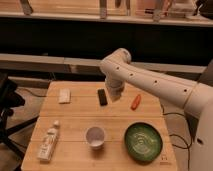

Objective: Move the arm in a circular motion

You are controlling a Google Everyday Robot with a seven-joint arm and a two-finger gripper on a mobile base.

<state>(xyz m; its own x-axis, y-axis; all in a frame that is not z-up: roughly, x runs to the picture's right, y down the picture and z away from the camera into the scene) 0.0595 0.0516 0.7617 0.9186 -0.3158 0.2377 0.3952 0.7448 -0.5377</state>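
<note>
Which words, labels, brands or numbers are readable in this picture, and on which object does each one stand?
None can be read.
White bottle: label marks too blurred to read.
Arm and its gripper, hanging over the table beside the black block: no text seen.

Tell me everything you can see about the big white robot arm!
The arm is thick, cream-white and smooth, like plastic, made of rounded tubes with small dark dots. It comes in from the picture's right side, bends at an elbow, then turns down. At its short tip the gripper hangs over the wooden table, between a black bar and an orange thing. I cannot tell if it touches the table.
</note>
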